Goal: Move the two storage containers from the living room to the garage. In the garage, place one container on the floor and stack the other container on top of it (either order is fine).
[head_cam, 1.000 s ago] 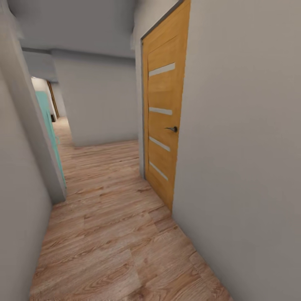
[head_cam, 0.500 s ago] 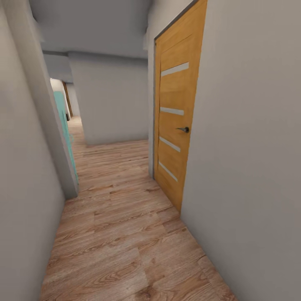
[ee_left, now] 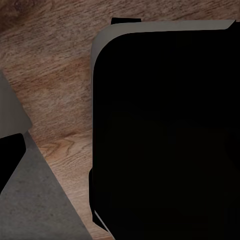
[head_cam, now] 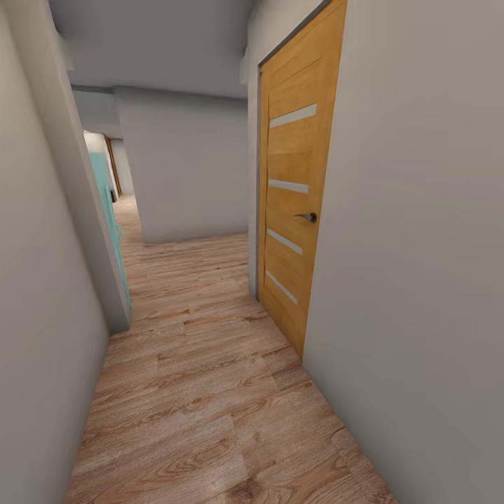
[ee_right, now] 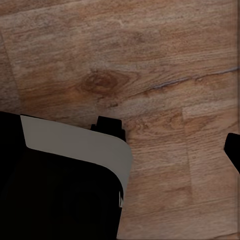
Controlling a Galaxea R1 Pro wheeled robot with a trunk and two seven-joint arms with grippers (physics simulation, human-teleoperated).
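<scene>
Head view matches the frame from half a second ago: same framing, nothing shifted. Against the frame a second ago the whole picture has slid right, so that was the camera turning, not the scene.

I'm in a narrow corridor. Wood plank floor (head_cam: 203,392) runs from near to far. Plain grey wall (head_cam: 420,280) close on the right, with a closed orange wooden door (head_cam: 297,203) set in it; four pale horizontal strips on the door, dark lever handle (head_cam: 306,217) at its near edge. Grey wall (head_cam: 35,315) close on the left, ending at a corner, with a teal panel (head_cam: 110,210) just beyond it. At the far end a grey wall block (head_cam: 185,168) faces me; the passage continues past its left side.

The wrist views give what the head view doesn't: the robot's own body over the planks. Left wrist view: a large black body with a pale rounded rim (ee_left: 165,130) over the plank floor (ee_left: 50,65), and a grey slab (ee_left: 35,200) beside it. Right wrist view: a black part with a pale rounded edge (ee_right: 60,185) over the plank floor (ee_right: 150,65), plus a small dark tip (ee_right: 233,150) at the frame edge.

Pincers: I can't tell from these frames whether either is apart or together, or holding anything.

Storage containers: not located from here; I can't say where they are.
</scene>
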